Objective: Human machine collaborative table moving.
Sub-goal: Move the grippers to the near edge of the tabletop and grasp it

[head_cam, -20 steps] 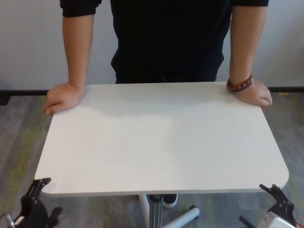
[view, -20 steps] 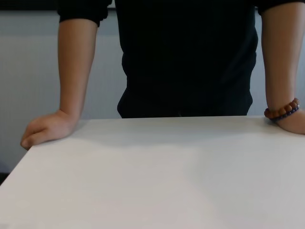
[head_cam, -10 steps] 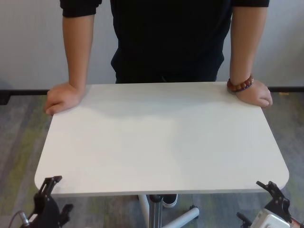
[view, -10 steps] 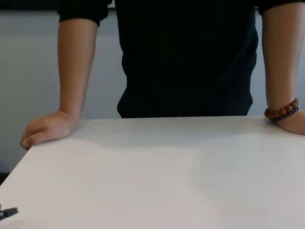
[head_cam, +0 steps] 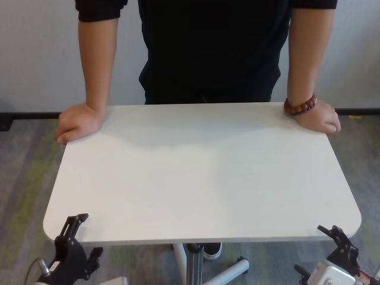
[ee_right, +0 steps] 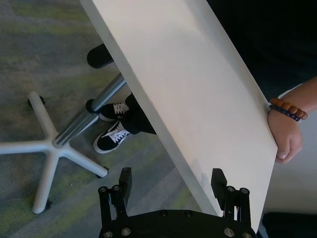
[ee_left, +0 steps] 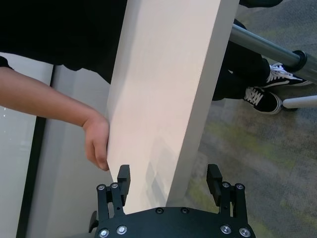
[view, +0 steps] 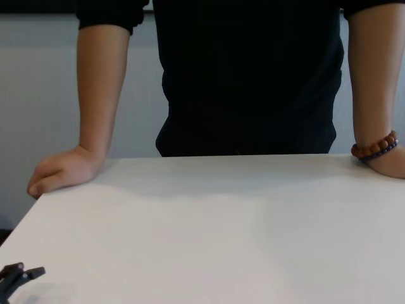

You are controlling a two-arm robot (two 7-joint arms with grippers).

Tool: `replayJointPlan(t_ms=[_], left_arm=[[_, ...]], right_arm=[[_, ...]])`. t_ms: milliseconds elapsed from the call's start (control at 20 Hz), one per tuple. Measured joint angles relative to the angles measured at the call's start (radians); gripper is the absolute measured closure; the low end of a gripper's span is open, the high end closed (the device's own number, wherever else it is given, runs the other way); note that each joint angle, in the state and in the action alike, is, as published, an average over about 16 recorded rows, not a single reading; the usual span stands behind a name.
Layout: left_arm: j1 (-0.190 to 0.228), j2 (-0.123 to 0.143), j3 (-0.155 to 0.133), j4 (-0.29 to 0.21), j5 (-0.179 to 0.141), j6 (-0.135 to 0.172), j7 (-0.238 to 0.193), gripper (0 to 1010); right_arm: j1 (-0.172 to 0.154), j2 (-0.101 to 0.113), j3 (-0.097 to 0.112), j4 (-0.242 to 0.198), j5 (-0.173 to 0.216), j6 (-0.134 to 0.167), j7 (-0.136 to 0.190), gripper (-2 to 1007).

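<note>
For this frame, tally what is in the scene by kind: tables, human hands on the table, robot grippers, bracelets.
Tables: 1, the white table.
Human hands on its far corners: 2, one and the other.
Robot grippers at its near edge: 2, left gripper and right gripper, both open.
Bracelets: 2, one of brown beads and one of dark blue beads.
Total: 7.

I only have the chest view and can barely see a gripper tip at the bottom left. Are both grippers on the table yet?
Observer: Not gripping. The left gripper is open, its fingers straddling the near edge of the table.
Operator: And the right one?
Observer: The right gripper is open too, straddling the near edge by its corner.
Operator: Is the person holding on?
Observer: Yes, the right wrist view shows the braceleted hand curled over the far edge.
Operator: What is under the table?
Observer: A grey pedestal leg on a star base, with the person's black sneakers beside it.
</note>
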Motion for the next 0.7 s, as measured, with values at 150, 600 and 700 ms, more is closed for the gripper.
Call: replayJointPlan(t_ms=[150,600,700], left_arm=[[-0.008,-0.016,0.0,0.015,0.007,-0.007,0.001,9],[-0.013,-0.046,-0.013,0.037,0.021,-0.021,0.0,9],[-0.012,-0.052,-0.018,0.039,0.024,-0.024,0.005,9]], right_arm=[[0.012,-0.009,-0.007,0.011,-0.031,0.003,-0.004,0],[0.049,-0.038,-0.028,0.046,-0.143,0.004,-0.032,0],[0.056,-0.045,-0.031,0.054,-0.164,0.004,-0.038,0]])
